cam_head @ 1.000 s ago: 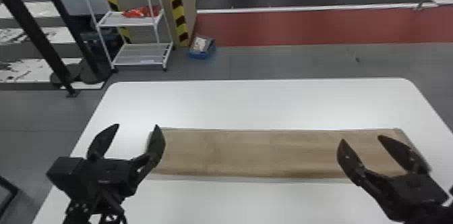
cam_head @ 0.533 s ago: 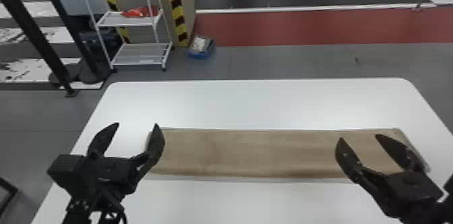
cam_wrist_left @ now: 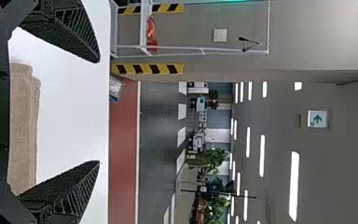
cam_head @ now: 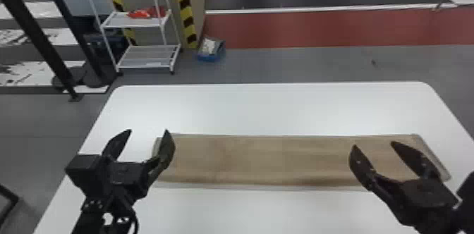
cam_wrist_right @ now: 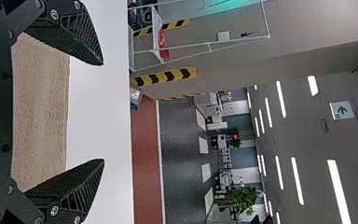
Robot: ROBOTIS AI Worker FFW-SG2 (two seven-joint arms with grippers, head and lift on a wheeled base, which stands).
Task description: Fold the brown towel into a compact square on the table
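The brown towel (cam_head: 268, 159) lies flat as a long, narrow strip across the white table, its layers showing at both short ends. Over its left end my left gripper (cam_head: 148, 130) stands open with nothing between its fingers; in the left wrist view the gripper (cam_wrist_left: 99, 112) has a towel end (cam_wrist_left: 24, 130) beyond it. My right gripper (cam_head: 374, 144), also open and empty, is above the towel's right part. From the right wrist view, the same gripper (cam_wrist_right: 103, 112) is spread wide with the towel (cam_wrist_right: 42, 112) behind its fingers.
The white table (cam_head: 268, 106) extends behind and in front of the towel. Beyond it on the floor are a white shelf rack (cam_head: 148, 57), a blue box (cam_head: 211, 50) and dark posts (cam_head: 38, 36) at the left.
My right gripper has shifted slightly left and toward the table's far side. The left gripper has shifted slightly right, and the towel lies as before.
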